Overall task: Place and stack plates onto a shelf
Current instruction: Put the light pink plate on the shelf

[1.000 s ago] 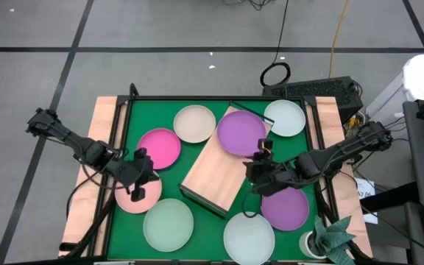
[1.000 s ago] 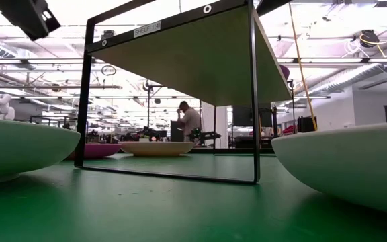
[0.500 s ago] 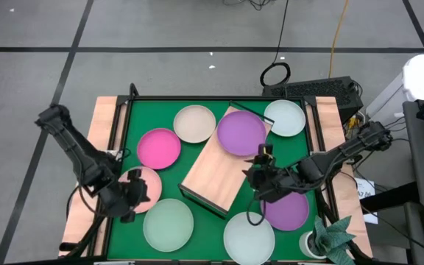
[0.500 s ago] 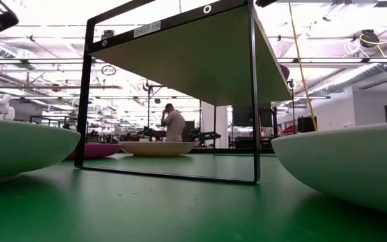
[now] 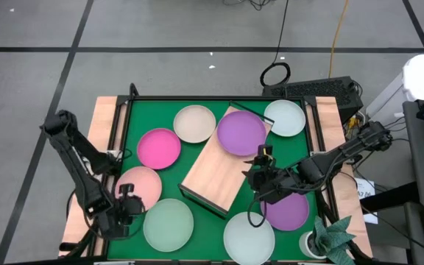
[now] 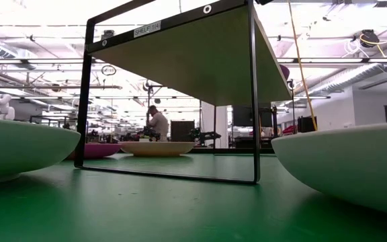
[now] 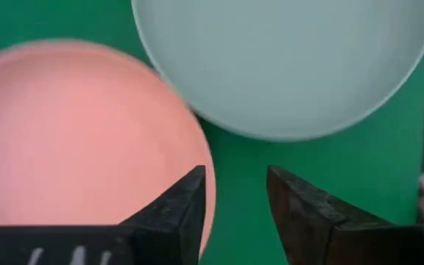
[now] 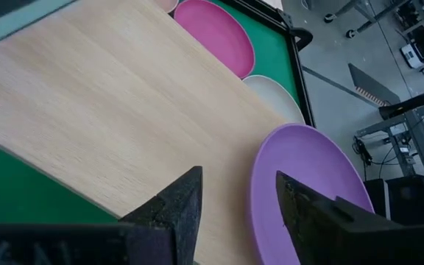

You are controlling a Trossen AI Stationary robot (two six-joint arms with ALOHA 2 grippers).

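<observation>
Left gripper (image 7: 235, 202) jaws slightly open, empty, at salmon plate (image 7: 72, 147) edge; right gripper (image 8: 238, 202) likewise, over shelf (image 8: 116, 110).

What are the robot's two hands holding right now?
Nothing. The left gripper is open over the green mat beside the salmon pink plate. The right gripper is open above the shelf, near the purple plate.
</observation>
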